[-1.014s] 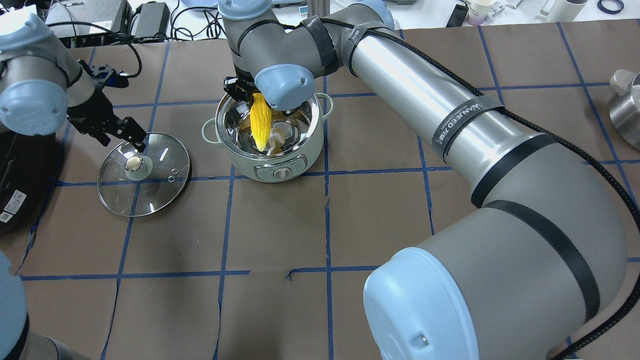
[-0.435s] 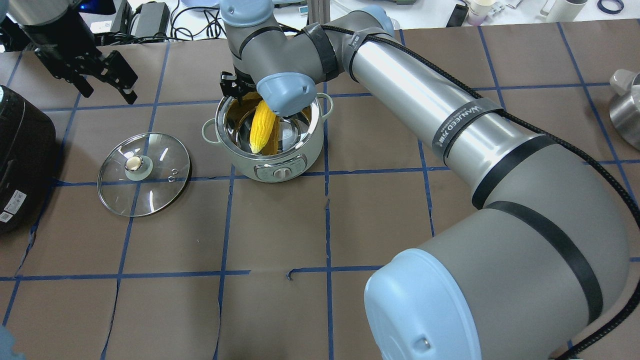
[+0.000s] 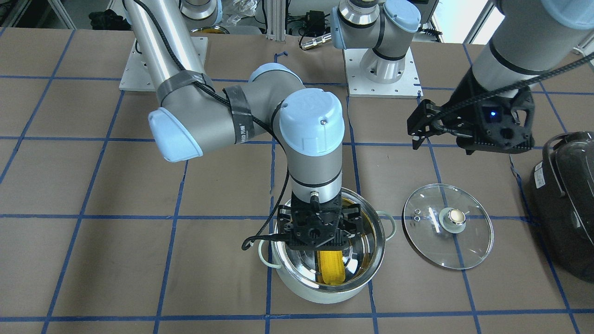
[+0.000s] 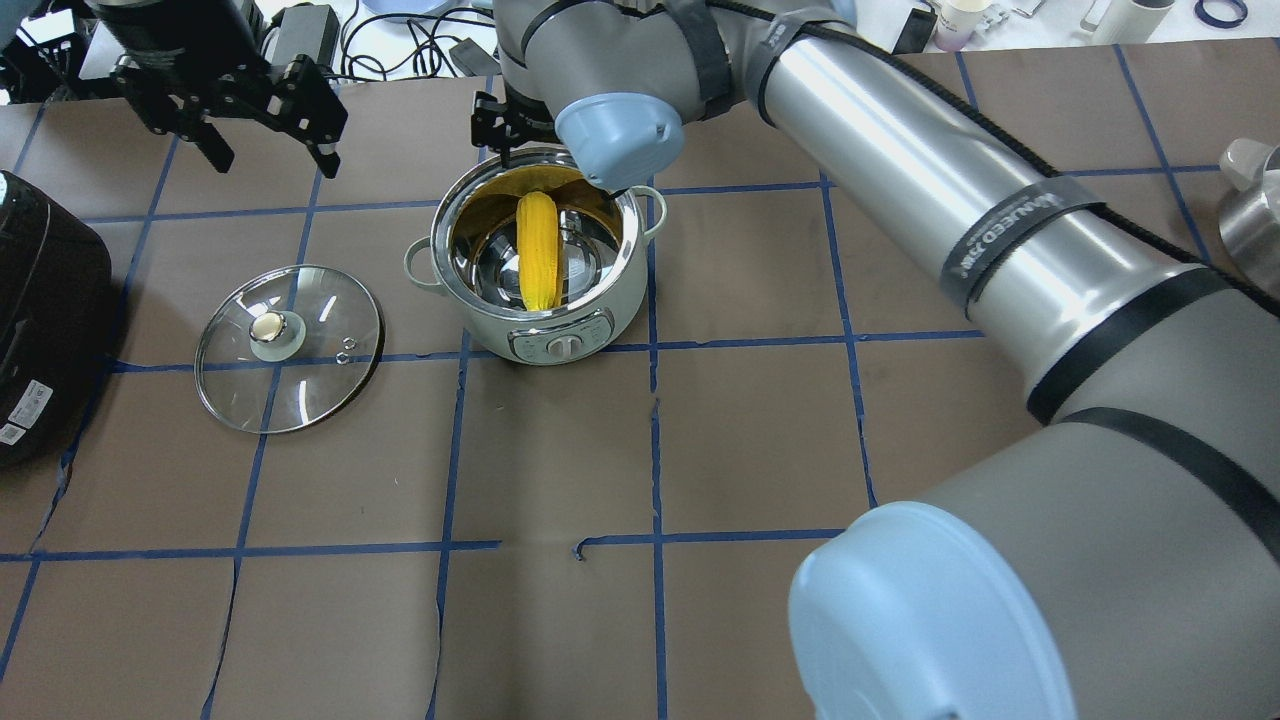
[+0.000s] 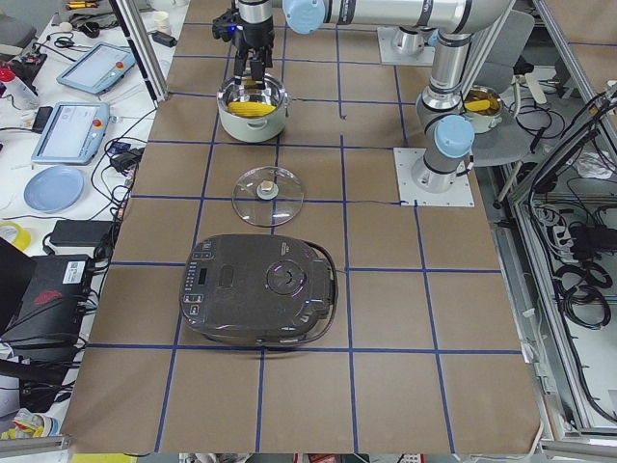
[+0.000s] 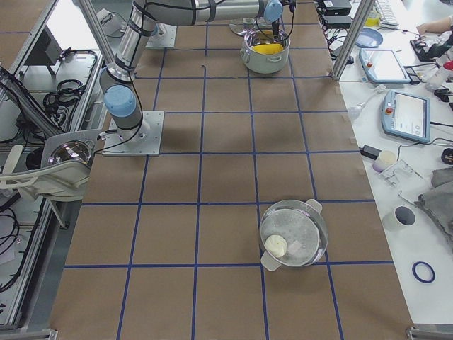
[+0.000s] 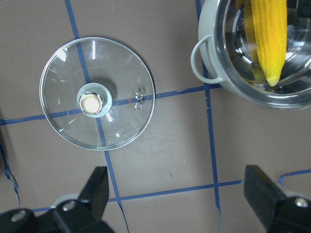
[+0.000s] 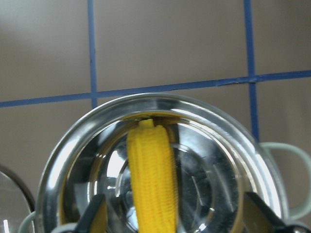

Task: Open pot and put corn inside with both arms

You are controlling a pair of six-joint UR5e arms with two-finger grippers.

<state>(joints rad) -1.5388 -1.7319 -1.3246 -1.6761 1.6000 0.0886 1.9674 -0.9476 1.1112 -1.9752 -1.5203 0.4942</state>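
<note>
The pot [image 4: 500, 335] stands open at the table's middle back. The yellow corn [image 4: 538, 250] lies inside it on the steel bottom, also seen in the front view [image 3: 332, 271] and right wrist view [image 8: 153, 184]. My right gripper [image 3: 325, 248] hangs open just above the pot's rim, with the corn free below it. The glass lid [image 4: 300, 380] with its beige knob lies flat on the table beside the pot, also in the left wrist view [image 7: 116, 77]. My left gripper [image 4: 270, 155] is open and empty, raised above and beyond the lid.
A large black rounded appliance [image 4: 40, 320] sits at the table's left end next to the lid. A second steel pot [image 6: 294, 234] stands far off toward the right end. Cables and power bricks [image 4: 300, 35] lie beyond the back edge.
The right gripper let go of the corn, which dropped from upright to lying flat in the pot, and the gripper pulled up and back. The left gripper rose away from the lid.
</note>
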